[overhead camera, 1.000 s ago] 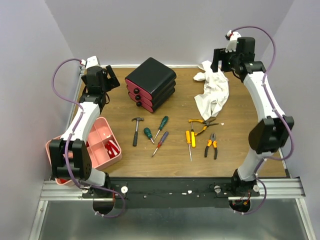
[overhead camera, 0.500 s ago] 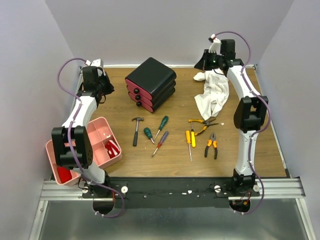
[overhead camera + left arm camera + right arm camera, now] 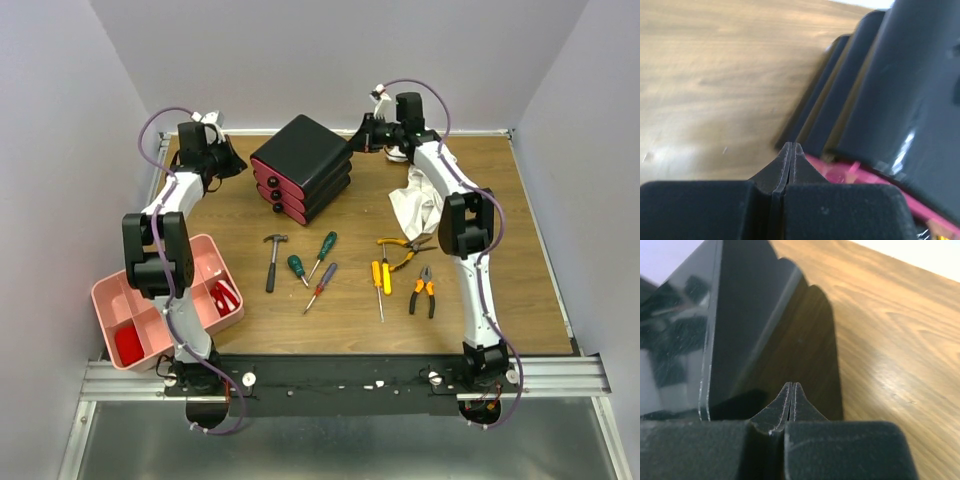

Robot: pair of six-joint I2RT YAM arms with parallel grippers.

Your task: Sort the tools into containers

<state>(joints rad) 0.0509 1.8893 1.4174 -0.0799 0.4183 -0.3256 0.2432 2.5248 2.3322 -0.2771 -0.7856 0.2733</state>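
Note:
The black box point(image 3: 302, 150) with three pink drawers stands at the back centre of the table. My left gripper point(image 3: 238, 165) is shut and empty just left of it; the left wrist view shows the shut tips point(image 3: 791, 148) close to the box's side point(image 3: 890, 90). My right gripper point(image 3: 362, 140) is shut and empty at the box's right rear corner point(image 3: 740, 330). The tools lie in front: a hammer point(image 3: 272, 260), two green screwdrivers point(image 3: 323, 252), a purple one point(image 3: 321, 286), two yellow ones point(image 3: 378, 280) and two pliers point(image 3: 424, 291). The pale-pink tray point(image 3: 100, 300) sits at the front left.
A crumpled white cloth point(image 3: 418, 198) lies at the back right, under the right arm. Red items point(image 3: 226, 297) lie in the tray's compartments. Grey walls close in the table on three sides.
Both arms have swung inward from the back corners toward the black box. Both grippers have gone from open to shut.

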